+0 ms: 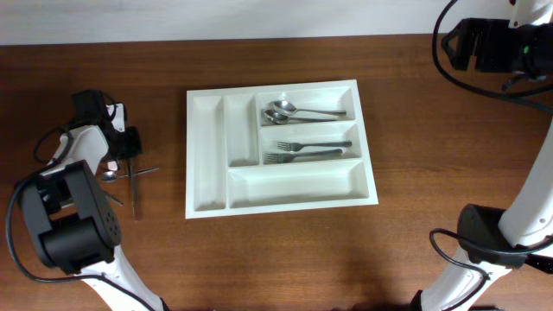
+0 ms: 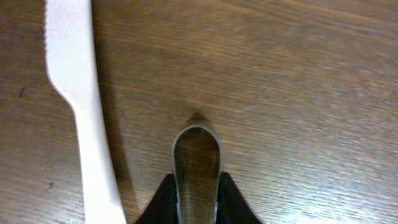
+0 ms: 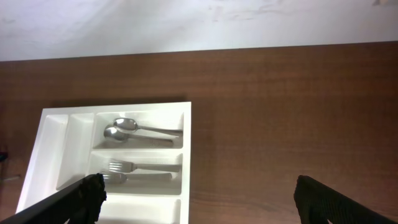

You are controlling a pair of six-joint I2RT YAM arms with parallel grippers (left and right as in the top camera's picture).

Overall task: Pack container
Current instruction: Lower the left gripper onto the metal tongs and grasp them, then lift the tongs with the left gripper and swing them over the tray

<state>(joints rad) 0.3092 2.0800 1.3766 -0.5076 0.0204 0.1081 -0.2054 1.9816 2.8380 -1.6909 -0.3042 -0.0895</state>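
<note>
Grasping: left gripper (image 2: 196, 182) clenches the metal utensil (image 2: 196, 158) by its handle
Right gripper (image 3: 196, 183): jaws released, idle
Next: likely lift, carry to container (image 1: 206, 164), matching compartment

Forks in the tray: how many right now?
2: upper fork and lower fork, both in the cutlery tray's middle long compartment. Loose utensils left of it are partly hidden.

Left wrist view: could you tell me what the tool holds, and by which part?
The left tool pinches a metal utensil near its rounded end.
</note>
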